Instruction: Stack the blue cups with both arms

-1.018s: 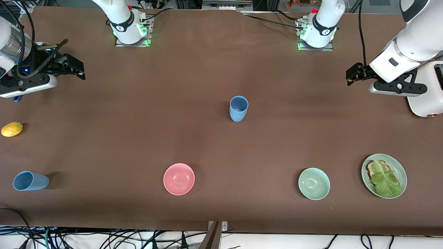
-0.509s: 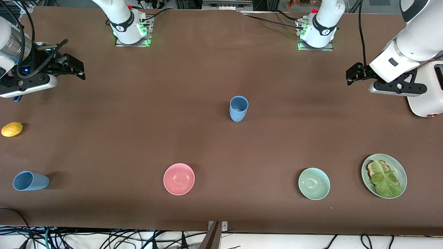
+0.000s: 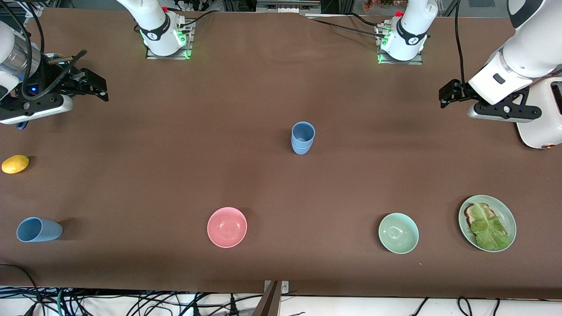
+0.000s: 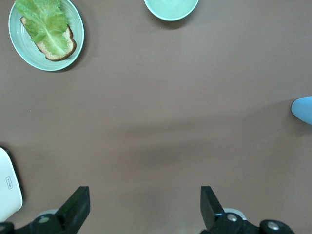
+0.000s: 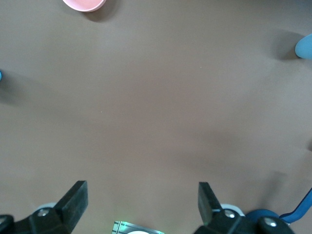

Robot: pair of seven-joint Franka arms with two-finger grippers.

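Two blue cups stand nested upright at the table's middle: a dusty steel-blue cup (image 3: 303, 131) sits in a lighter sky-blue cup (image 3: 301, 149). The left wrist view shows an edge of this stack (image 4: 303, 109). A third blue cup (image 3: 38, 229) stands upright near the front edge at the right arm's end, also in the right wrist view (image 5: 304, 47). My left gripper (image 3: 444, 96) is open and empty over bare table at the left arm's end; it shows in its wrist view (image 4: 145, 204). My right gripper (image 3: 99, 87) is open and empty at the right arm's end; it shows in its wrist view (image 5: 143, 202).
A pink bowl (image 3: 227, 227) and a pale green bowl (image 3: 398, 233) sit near the front edge. A green plate (image 3: 507, 215) holds toast and lettuce. A lemon (image 3: 15, 163) lies at the right arm's end. A white appliance (image 3: 542, 127) stands beside the left gripper.
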